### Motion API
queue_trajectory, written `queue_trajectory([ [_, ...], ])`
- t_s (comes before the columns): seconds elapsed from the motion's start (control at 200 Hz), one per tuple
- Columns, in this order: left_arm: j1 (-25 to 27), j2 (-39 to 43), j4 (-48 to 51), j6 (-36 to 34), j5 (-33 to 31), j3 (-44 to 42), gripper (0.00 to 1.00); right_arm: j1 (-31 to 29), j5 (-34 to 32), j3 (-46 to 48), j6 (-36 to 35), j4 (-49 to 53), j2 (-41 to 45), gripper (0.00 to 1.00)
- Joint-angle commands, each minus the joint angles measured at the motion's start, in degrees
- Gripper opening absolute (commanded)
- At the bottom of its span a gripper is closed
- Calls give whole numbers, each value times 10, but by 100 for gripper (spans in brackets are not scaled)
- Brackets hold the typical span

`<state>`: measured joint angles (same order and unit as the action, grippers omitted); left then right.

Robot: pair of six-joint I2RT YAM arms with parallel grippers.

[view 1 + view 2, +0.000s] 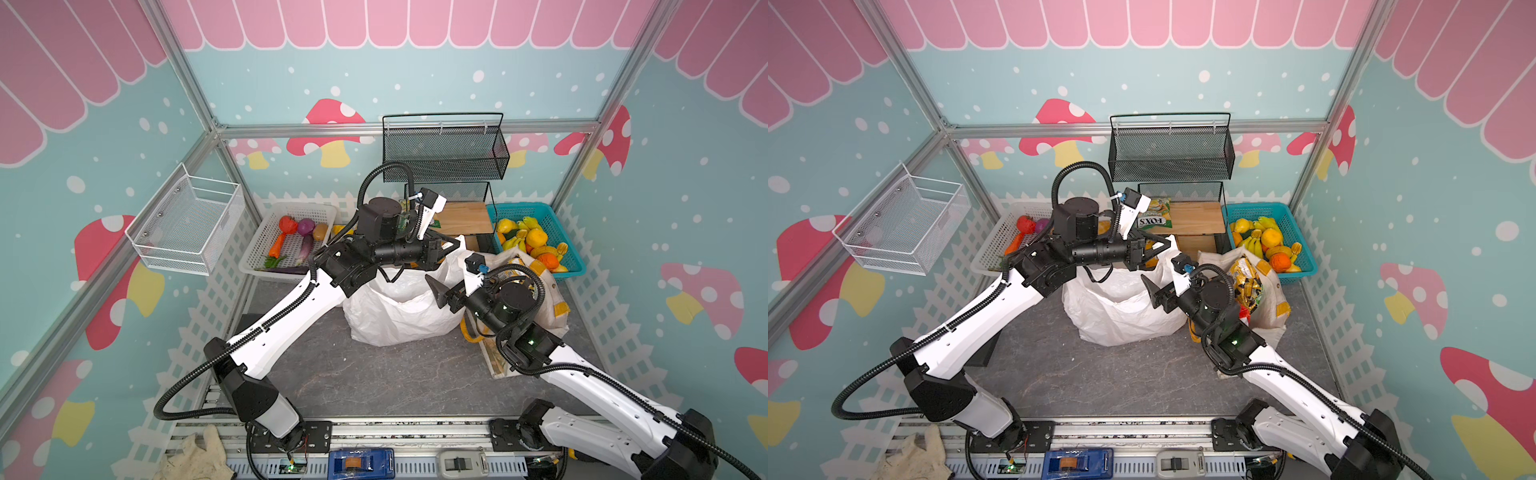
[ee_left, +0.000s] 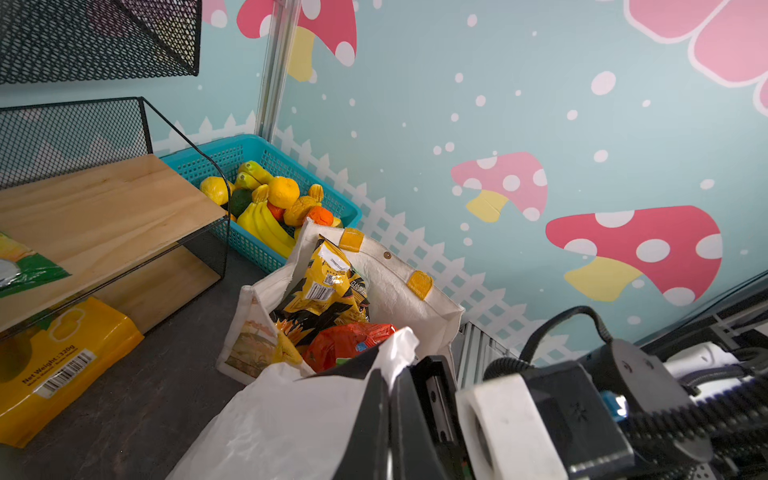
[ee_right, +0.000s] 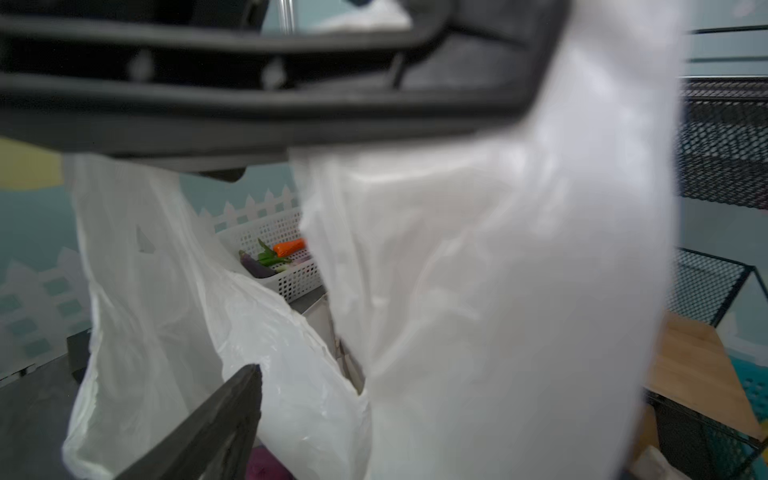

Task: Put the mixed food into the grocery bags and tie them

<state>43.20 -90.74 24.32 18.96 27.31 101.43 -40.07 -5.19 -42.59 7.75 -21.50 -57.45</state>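
Left pincer (image 1: 455, 245) closed on a pulled-up fold of the white plastic bag (image 1: 399, 311), the film pinched between its fingers (image 2: 370, 415) (clearest in the left wrist view). In both top views the bag's sagging body rests on the grey tabletop (image 1: 374, 374) at seven o'clock from this pincer, its mouth agape. Right pincer (image 1: 438, 291), at six o'clock from the left one, stands with jaws spread wide and grips nothing. It sits at the bag's rim, with loose film hanging just before it in the right wrist view. The tote (image 2: 399, 286) stands at four o'clock from the left pincer, just beside the bag, and holds a black-and-yellow packet (image 2: 328, 282) above a red packet (image 2: 349, 340). At nine o'clock, well apart, the white basket (image 1: 259, 245) holds the carrot (image 1: 276, 247) and purple onion (image 1: 306, 226). At three o'clock is a teal basket (image 1: 519, 205) of toy fruit.
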Motion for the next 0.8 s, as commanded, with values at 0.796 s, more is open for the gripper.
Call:
queue_trajectory([
  [0.796,-12,69,-39,72,-7,-77,0,-5,-147,67,84,-91,-57,75],
])
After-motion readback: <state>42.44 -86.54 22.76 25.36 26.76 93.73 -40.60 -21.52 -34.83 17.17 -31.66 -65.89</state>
